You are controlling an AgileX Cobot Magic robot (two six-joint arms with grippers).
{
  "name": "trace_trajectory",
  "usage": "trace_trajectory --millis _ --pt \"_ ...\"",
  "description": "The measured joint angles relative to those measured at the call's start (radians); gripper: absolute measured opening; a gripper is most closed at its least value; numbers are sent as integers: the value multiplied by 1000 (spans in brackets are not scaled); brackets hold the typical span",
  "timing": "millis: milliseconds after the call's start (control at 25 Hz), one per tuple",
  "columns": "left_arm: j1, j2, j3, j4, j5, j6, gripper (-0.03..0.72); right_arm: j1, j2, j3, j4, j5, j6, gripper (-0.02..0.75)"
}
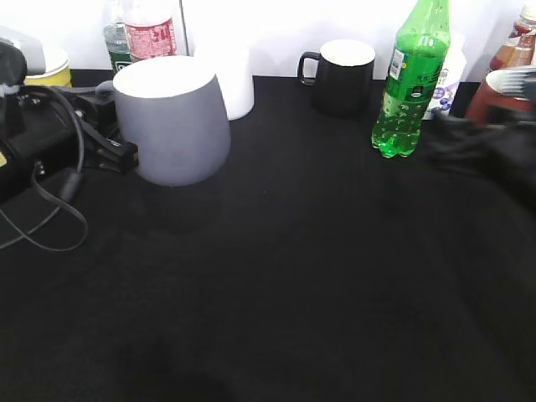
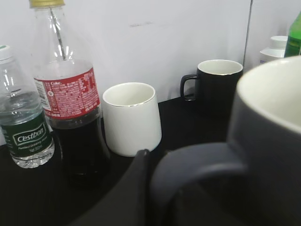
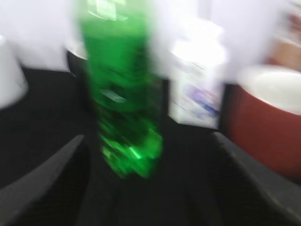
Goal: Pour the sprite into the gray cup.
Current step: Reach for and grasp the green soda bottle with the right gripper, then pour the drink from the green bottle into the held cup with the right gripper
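Green sprite (image 1: 412, 79) stood upright at the back right, in front of the right gripper's (image 3: 146, 188) spread fingers; the gray cup (image 1: 173, 119) sat left, its handle against the left gripper (image 2: 136, 188), grip unclear.

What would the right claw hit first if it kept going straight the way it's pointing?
Most likely the sprite: it stands upright, dead ahead of the right claw's open fingers. The view is blurred, so depth is uncertain.
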Motion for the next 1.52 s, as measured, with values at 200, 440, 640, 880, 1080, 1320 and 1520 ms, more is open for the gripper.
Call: trace_trajectory --millis 200,440,640,880,1080,1320,1520 --pt "0 0 0 0 0 0 42 6 186 -157 0 -76 21 662" --pt "0 0 0 0 -1 0 42 6 321 -295 0 -82 47 672" --pt "0 0 0 0 -1 0 42 6 443 -432 0 -79 48 666" --pt "0 0 0 1 -3 0 42 6 505 -517 8 -75 36 453" --pt "0 0 0 2 -9 0 42 6 387 -414 -82 -39 7 438" --pt "0 43 0 84 -16 -1 42 101 148 -350 -438 71 3 438" --pt "0 63 1 140 -25 -26 42 120 144 -350 -517 162 -242 438"
